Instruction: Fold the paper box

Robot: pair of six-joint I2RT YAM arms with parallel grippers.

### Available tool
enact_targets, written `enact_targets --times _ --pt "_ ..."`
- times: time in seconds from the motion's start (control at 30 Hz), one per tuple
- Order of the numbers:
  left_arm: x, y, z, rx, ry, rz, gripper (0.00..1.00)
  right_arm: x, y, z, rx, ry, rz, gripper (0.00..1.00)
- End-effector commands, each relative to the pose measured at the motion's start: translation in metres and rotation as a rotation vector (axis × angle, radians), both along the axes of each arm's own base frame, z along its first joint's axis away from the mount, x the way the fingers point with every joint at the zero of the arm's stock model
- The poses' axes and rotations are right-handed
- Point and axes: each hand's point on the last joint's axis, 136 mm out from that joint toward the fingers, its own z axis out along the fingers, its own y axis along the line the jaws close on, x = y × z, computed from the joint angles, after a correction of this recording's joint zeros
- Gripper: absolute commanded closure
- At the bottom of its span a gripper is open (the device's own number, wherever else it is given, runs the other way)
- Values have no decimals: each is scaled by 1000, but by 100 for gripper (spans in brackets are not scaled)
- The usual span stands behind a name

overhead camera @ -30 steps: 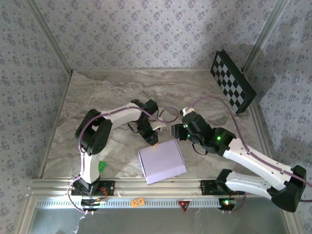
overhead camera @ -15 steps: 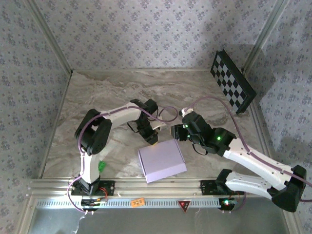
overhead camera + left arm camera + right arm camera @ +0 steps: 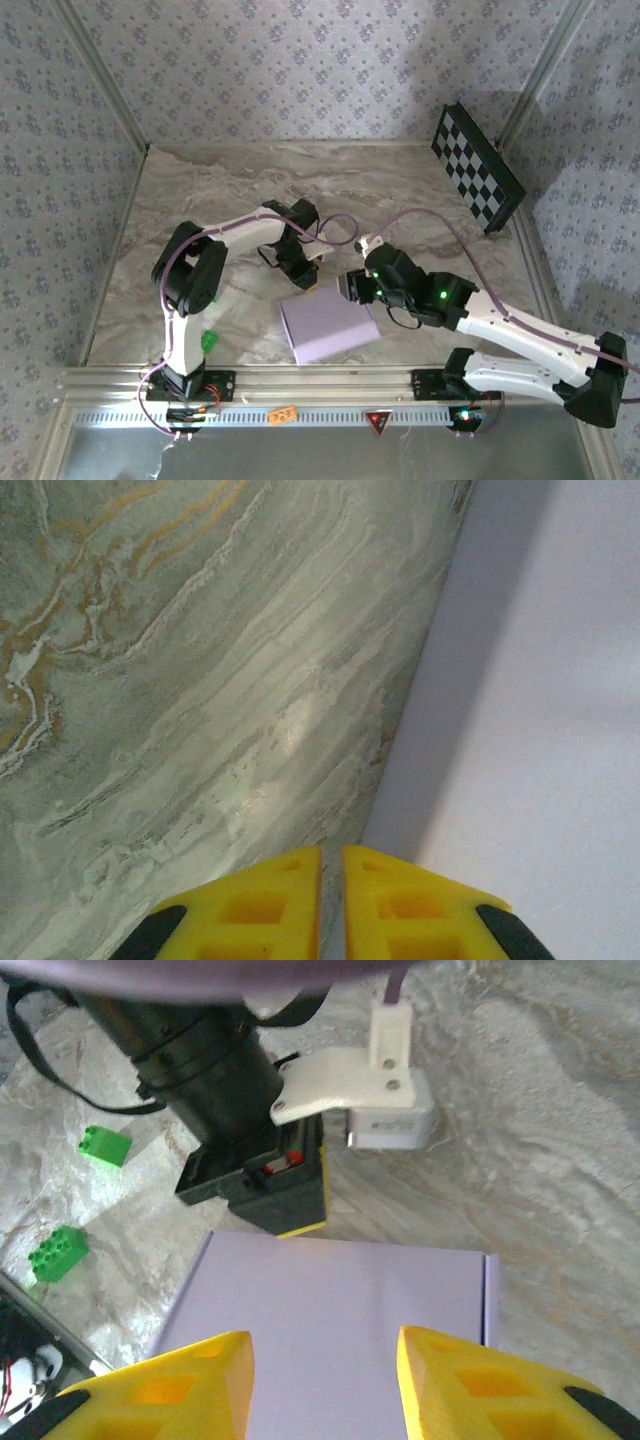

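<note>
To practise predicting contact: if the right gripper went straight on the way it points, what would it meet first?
The right gripper would probably meet the box top first, ahead of its open jaws; the left gripper stands at the far edge. Depth is unclear.

Marble table [image 3: 200, 200] carries lavender paper box [image 3: 325, 325], green bricks [image 3: 105, 1145].

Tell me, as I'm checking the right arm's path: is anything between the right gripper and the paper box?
Nothing visible. The right gripper hangs open directly over the bare lavender top of the paper box. The left gripper sits shut at the box's far edge, outside that gap.
</note>
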Motion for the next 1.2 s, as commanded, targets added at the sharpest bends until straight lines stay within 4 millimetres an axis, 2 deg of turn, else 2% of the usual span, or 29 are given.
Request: enact_targets --times 0.0,0.1,0.23,0.33,0.43,0.63,0.73,0.83,0.87,1.03,1.17 --pt "-5 6 -9 35 33 3 85 -2 7 3 56 0 -28 57" --pt "-4 7 -10 43 32 6 86 -4 1 2 19 -10 -34 56" --pt "-3 4 4 14 10 19 83 -14 -31 -20 -82 86 -104 55" --pt "-5 3 19 -12 -8 31 75 -20 -52 -42 -97 218 -183 55" --pt "-10 5 28 -33 -13 57 65 -23 -57 -61 -85 317 -193 54" --pt "-22 25 32 16 -10 274 45 -6 -47 -83 -35 443 -165 52" --pt "-31 35 38 -5 -4 444 33 2 -44 -95 -40 484 -135 45" --pt "-49 34 41 -90 69 575 22 10 -37 -101 -33 504 -104 38" --pt "-54 33 41 -120 89 607 20 10 -35 -105 -31 519 -100 37" --pt "-77 49 30 -68 112 666 16 9 -32 -117 -42 574 -94 33" --pt "-88 39 25 -116 174 673 15 3 -28 -125 -35 612 -73 32"
